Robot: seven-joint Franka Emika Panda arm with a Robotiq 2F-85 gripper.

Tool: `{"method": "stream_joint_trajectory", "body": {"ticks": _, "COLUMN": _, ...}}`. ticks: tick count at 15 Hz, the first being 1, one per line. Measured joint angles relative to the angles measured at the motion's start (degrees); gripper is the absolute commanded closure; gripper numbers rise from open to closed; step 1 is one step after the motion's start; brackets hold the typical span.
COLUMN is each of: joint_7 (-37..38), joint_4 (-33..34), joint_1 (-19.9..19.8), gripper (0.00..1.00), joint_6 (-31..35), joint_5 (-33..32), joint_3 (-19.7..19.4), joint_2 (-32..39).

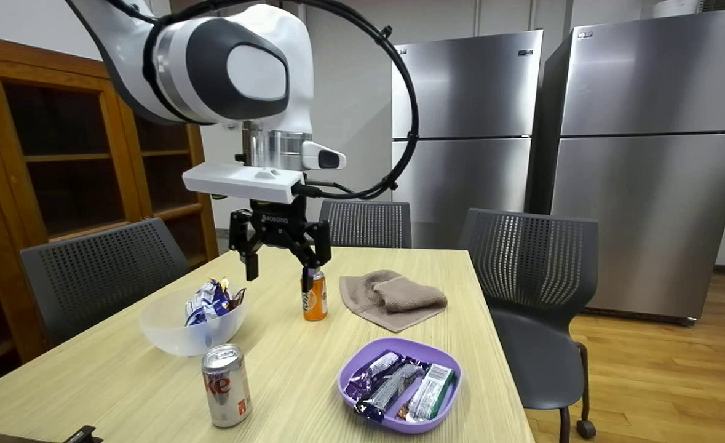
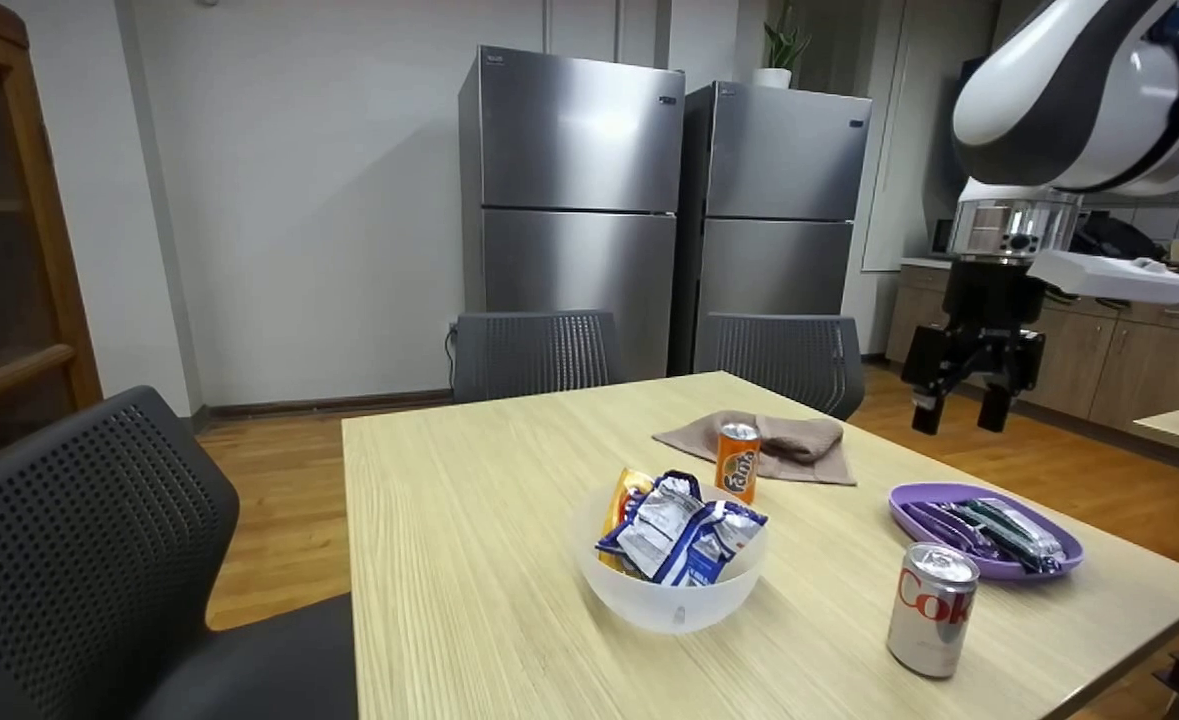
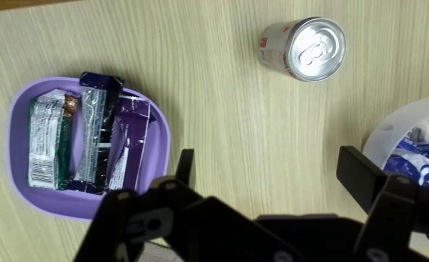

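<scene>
My gripper (image 3: 267, 169) stands open above the table, nothing between its fingers, in all views. In the wrist view the left finger is near a purple bowl (image 3: 54, 207) holding several wrapped bars (image 3: 47, 145). The right finger overlaps the edge of a translucent bowl (image 3: 385, 131) with blue and white snack bags (image 3: 403, 165). A silver Coke can (image 3: 316, 49) stands upright toward the top of that view. In an exterior view, an orange Fanta can (image 1: 317, 301) appears behind one fingertip; a brown folded cloth (image 1: 393, 298) lies beside it.
Dark chairs (image 1: 528, 289) surround the wooden table (image 2: 469, 500). Two steel refrigerators (image 2: 579, 200) stand against the back wall. A glass-door wooden cabinet (image 1: 61, 147) is at the side in an exterior view. A black cable (image 1: 408, 92) loops out from the arm.
</scene>
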Motion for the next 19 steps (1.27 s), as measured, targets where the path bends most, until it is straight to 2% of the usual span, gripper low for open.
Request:
{"method": "stream_joint_trajectory", "body": {"ticks": 5, "joint_7": -2.1, "joint_4": -2.3, "joint_1": 3.7, "gripper": 0.0, "joint_6": -2.1, "joint_5": 1.8, "joint_3": 0.3, "joint_2": -4.0}}
{"method": "stream_joint_trajectory", "body": {"ticks": 19, "joint_7": -2.2, "joint_4": -2.8, "joint_1": 3.9, "gripper": 0.0, "joint_6": -2.4, "joint_5": 1.8, "joint_3": 0.3, "joint_2": -4.8}}
